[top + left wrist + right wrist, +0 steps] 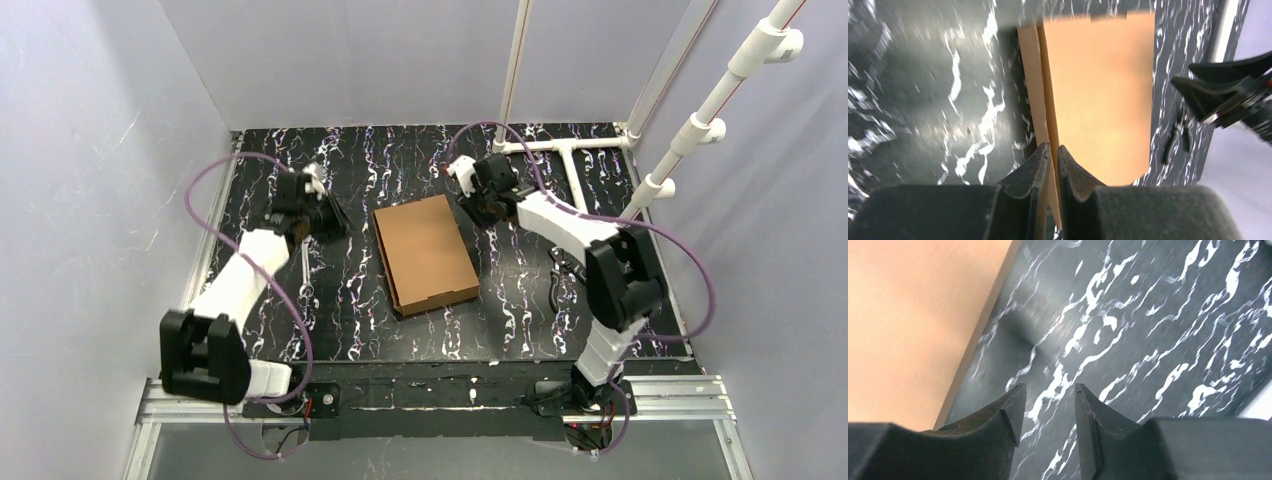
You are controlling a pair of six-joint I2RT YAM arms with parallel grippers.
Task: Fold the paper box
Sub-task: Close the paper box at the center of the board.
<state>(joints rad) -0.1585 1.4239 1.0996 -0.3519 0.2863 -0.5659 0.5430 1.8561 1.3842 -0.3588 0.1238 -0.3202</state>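
Jaws clear of closed, flat brown paper box [425,252]

The overhead view is evenly lit and fairly sharp, with pale walls bright and soft short shadows beside the paper box [425,254] on the dark marbled table [350,300]. Both wrist views are smeared with blur: the white veining streaks, and a hazy sheen of glare lies on the table. The near gripper fingers [1030,172] are dark and out of focus.
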